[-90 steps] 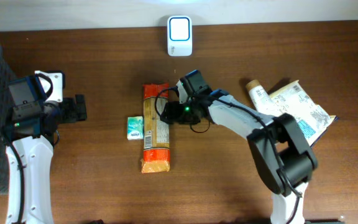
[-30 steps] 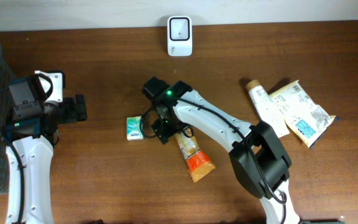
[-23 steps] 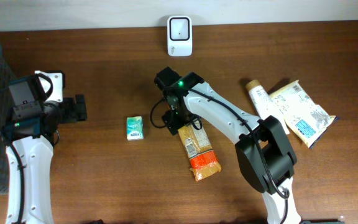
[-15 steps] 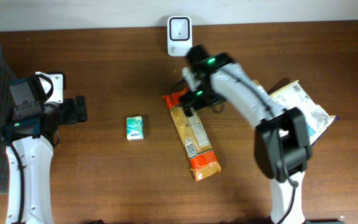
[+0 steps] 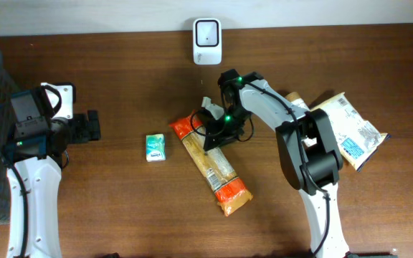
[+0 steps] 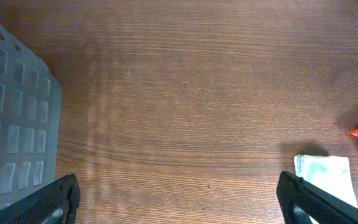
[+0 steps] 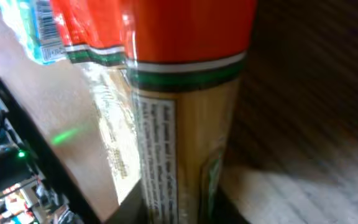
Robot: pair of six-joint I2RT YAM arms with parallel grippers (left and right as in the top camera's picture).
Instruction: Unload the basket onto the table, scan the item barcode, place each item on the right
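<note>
A long orange and yellow packet [image 5: 210,163] lies slantwise on the table, its red end toward the upper left. My right gripper [image 5: 217,131] sits over the packet's upper part. In the right wrist view the packet [image 7: 179,93] fills the frame, and my right gripper [image 7: 180,211] is shut on it, dark fingers [image 7: 132,208] pressed against its sides. The white scanner [image 5: 207,32] stands at the table's back edge, apart from the packet. My left gripper [image 5: 86,125] hangs wide open at the far left, holding nothing [image 6: 182,202].
A small green box [image 5: 156,147] lies left of the packet, also visible as the green box [image 6: 326,177] in the left wrist view. A tube [image 5: 303,118] and a printed pouch [image 5: 346,129] lie at the right. A grey basket [image 6: 11,124] stands at the far left.
The right gripper swung from near the scanner down to the packet's upper part and closed on it. The packet's red end shifted left. The left arm stayed still.
</note>
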